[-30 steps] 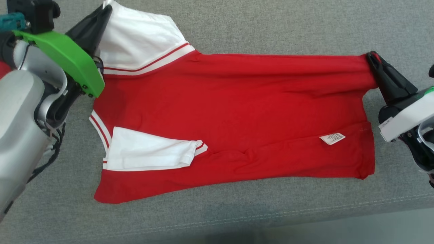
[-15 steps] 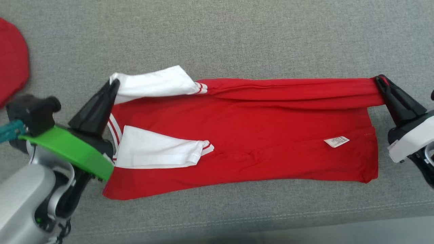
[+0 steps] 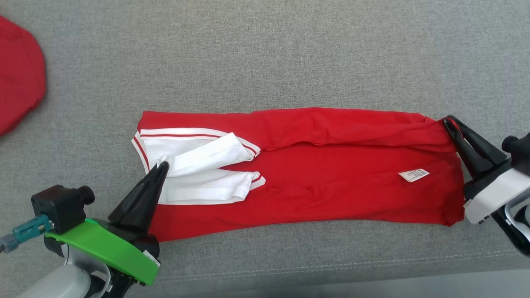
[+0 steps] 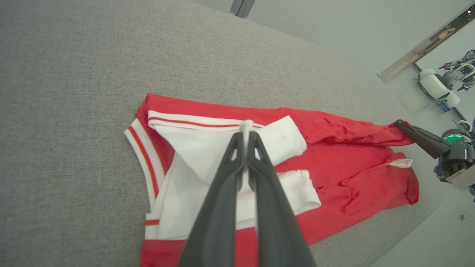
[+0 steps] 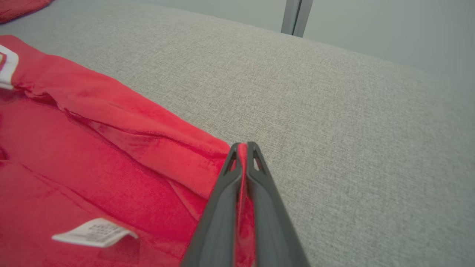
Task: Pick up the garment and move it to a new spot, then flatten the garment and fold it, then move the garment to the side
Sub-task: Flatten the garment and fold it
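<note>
Weave of coarse grey thread is seen across the padded grey surface (image 3: 265, 54), and a stitched seam (image 3: 331, 261) is run along its near edge. In the middle of this surface the soft red jersey garment (image 3: 331, 186) is laid lengthwise from left to right as a long, narrow band. Its far edge is doubled over toward the near side, and shallow wrinkles are seen in the cloth.

At the left end two white sleeves (image 3: 207, 188) are lapped one over the other, and ribbed white trim with thin red stripes is seen where they join the red body. A small white printed label (image 3: 414, 175) is lying flat on the red cloth near the right end.

The slim, dark, tapered fingers of the left gripper (image 3: 162, 166) are pressed together, and a fold of white sleeve cloth is pinched between their tips. A flat bright green plastic plate (image 3: 103, 248) is mounted behind them. The right gripper (image 3: 448, 122) is likewise clamped shut, on the far right corner of the red cloth.

A second rounded red cloth (image 3: 16, 74) is lying at the far left, well apart.
</note>
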Motion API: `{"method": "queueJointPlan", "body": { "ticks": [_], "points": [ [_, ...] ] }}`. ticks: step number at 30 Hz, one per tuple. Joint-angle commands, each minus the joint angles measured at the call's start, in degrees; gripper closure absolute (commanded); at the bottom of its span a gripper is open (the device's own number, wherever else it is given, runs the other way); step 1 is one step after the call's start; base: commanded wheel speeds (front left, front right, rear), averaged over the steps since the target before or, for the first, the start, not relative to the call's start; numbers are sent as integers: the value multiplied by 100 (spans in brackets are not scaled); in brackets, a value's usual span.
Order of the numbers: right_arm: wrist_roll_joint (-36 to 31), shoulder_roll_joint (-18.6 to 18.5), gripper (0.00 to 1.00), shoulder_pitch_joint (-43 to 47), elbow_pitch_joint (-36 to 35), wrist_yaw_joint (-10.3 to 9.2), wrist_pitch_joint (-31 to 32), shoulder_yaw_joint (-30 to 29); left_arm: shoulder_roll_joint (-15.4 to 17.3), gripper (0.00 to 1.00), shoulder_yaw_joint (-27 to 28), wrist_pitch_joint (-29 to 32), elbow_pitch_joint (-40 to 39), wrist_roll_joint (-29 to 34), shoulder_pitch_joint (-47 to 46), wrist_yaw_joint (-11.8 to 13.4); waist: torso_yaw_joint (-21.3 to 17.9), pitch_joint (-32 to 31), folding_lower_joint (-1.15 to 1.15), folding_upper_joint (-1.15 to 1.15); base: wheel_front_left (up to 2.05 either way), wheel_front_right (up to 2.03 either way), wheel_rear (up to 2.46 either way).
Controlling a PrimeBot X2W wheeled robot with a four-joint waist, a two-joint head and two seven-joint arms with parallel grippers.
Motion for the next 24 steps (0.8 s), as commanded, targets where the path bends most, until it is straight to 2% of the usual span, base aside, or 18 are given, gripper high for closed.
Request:
{"method": "queueJointPlan", "body": {
  "ticks": [1,2,3,4,5,7,10,14,15,19,24],
  "points": [
    [95,70,100,171,0,-11,-43,-75,-64,100,36,-44,26,-104,126,-40,4,-26,0,0,0,0,0],
    [115,71,69,245,10,-10,-37,-52,-92,100,51,-59,60,-164,183,-52,2,-41,0,0,0,0,0],
    [126,73,0,287,-6,-10,-38,-36,-98,91,43,-59,109,-212,249,-56,-4,-53,0,0,0,0,0],
    [249,129,0,340,-14,-11,-39,-50,-115,54,49,-63,157,-251,301,-58,-11,-67,0,0,0,0,0],
    [259,126,0,406,15,-10,-36,-40,-139,0,52,-65,203,-323,343,-48,-14,-81,0,0,0,0,0],
    [365,173,0,510,20,-11,-38,-69,-182,0,38,-29,260,-438,422,-93,-17,-110,0,0,0,0,0],
    [488,241,0,699,-30,-11,-39,-223,-188,0,96,-73,391,-387,499,10,7,-165,0,0,0,0,0],
    [812,676,0,1049,-405,-10,-39,-933,-255,0,378,-139,509,-81,507,276,33,-285,0,0,0,0,0],
    [812,676,0,1049,-405,-10,-39,-933,-255,0,378,-139,509,-81,507,276,33,-285,0,0,0,0,0],
    [755,1328,0,1387,-871,-11,-40,-1990,-458,0,807,-178,488,406,502,617,14,-439,0,0,0,0,0],
    [217,2063,0,1485,-1026,-7,-39,-2750,-893,0,1250,-172,422,1127,505,874,-55,-612,0,0,0,0,0]
  ]
}}
